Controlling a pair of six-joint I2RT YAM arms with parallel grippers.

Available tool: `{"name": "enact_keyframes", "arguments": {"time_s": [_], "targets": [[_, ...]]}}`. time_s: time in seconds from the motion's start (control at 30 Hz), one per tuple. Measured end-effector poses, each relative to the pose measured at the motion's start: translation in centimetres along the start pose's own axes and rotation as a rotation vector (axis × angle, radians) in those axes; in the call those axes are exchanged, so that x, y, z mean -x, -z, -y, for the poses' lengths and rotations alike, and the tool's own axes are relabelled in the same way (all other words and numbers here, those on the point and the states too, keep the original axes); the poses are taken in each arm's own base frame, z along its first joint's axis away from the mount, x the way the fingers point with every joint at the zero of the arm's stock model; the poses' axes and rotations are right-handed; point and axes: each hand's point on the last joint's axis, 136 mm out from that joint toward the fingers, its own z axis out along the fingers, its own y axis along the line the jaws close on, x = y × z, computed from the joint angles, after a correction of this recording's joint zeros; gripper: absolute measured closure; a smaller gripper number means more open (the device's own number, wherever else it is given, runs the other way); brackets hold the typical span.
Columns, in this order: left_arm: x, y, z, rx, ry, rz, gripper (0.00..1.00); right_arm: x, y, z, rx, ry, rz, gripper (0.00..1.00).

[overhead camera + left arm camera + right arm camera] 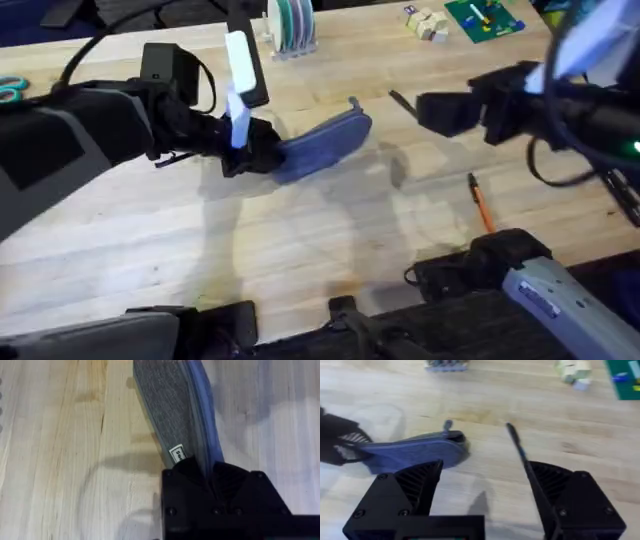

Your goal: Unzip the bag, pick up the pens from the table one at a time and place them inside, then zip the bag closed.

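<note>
The bag (325,143) is held up off the surface (300,240) a little left of centre in the overhead view, one end lifted toward the right, its zipper pull (447,425) sticking up at that far end. The left gripper (262,152) has its jaws clamped on the bag's near end; in the left wrist view the grey-blue fabric and its small white label (177,453) run straight into the closed black fingers (190,472).

The right gripper (425,108) hovers to the right of the bag, apart from it, with its jaws spread wide. A thin dark pen (516,442) runs up from along the inner side of one finger (555,485), its tip pointing away over the surface; whether the finger touches the pen I cannot tell. In the overhead view the same dark pen (401,100) juts out from the gripper toward the bag.

The orange pen (481,204) lies on the surface nearer the right arm's base, well apart from the bag and from both grippers.

At the far edge stand a stack of discs (291,28), some small wooden blocks (427,24) and a green board (484,19).
</note>
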Motion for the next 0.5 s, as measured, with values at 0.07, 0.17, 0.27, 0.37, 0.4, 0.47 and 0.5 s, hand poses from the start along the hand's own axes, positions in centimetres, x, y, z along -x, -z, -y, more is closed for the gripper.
{"name": "enact_keyframes", "arguments": {"time_s": [0.07, 0.17, 0.27, 0.37, 0.4, 0.47, 0.5], "targets": [[0.0, 0.0, 0.0, 0.0, 0.0, 0.0, 0.96, 0.2, -1.1, -0.6, 0.048, -0.007, -0.016, 0.003], [0.0, 0.0, 0.0, 0.0, 0.0, 0.0, 0.96, 0.3, -2.8, -1.3, 0.114, -0.019, -0.046, 0.004], [0.0, 0.0, 0.0, -0.001, 0.001, 0.0, 0.96, 0.5, -4.6, -1.9, 0.173, -0.026, -0.067, 0.004], [0.0, 0.0, 0.0, -0.001, 0.001, -0.001, 0.958, 0.5, -6.3, -2.6, 0.224, -0.031, -0.091, 0.004], [0.0, 0.0, 0.0, -0.001, 0.001, -0.001, 0.958, 0.5, -6.9, -2.8, 0.241, -0.03, -0.098, 0.004], [0.0, 0.0, 0.0, -0.001, 0.001, -0.001, 0.958, 0.3, -8.0, -3.4, 0.27, -0.024, -0.115, 0.004], [0.0, 0.0, 0.0, -0.001, 0.001, 0.0, 0.958, 0.1, -8.6, -3.7, 0.285, -0.021, -0.125, 0.004]]}}
